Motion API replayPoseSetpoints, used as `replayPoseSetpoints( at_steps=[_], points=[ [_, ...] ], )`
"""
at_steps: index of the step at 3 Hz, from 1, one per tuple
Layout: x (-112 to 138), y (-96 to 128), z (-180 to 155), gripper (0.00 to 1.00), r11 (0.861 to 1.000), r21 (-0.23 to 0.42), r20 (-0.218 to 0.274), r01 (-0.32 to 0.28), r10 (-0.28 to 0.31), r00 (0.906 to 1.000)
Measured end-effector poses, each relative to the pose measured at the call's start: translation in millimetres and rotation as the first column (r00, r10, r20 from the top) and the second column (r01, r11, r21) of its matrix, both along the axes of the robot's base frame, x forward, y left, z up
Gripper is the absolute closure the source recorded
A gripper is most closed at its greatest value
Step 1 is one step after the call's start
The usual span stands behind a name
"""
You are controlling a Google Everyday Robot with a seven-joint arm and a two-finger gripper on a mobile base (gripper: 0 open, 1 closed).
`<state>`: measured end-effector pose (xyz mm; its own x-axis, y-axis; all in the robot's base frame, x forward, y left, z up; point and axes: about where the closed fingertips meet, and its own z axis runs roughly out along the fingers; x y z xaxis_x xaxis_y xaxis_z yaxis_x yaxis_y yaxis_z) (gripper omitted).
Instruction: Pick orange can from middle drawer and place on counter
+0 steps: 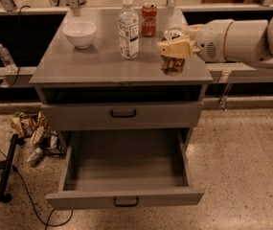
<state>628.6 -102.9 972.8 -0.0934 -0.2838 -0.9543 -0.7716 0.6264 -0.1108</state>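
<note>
My gripper [175, 48] is shut on the orange can [173, 63], a small can with an orange-brown patterned body and a silver top. It holds the can upright over the right part of the counter [88, 61], the can's base several cm above the surface. The arm [241, 40] reaches in from the right. The middle drawer [126, 169], the lowest one of the grey cabinet, stands pulled out and empty, its black handle at the front.
On the counter stand a white bowl [80, 33] at the back left, a clear bottle [128, 28] in the middle and a red cola can [149, 19] behind it. The drawer above [123, 114] is closed. Bags and litter [33, 133] lie on the floor at the left.
</note>
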Motion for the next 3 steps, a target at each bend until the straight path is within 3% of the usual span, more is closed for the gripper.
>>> replayPoseSetpoints(
  at_steps=[1, 3],
  points=[
    [46.9, -7.3, 8.7, 1.00, 0.999, 0.035, -0.006, -0.007, 0.007, 1.0000],
    [105.6, -15.5, -15.0, 0.98, 0.998, 0.061, -0.099, 0.008, -0.002, 0.9951]
  ],
)
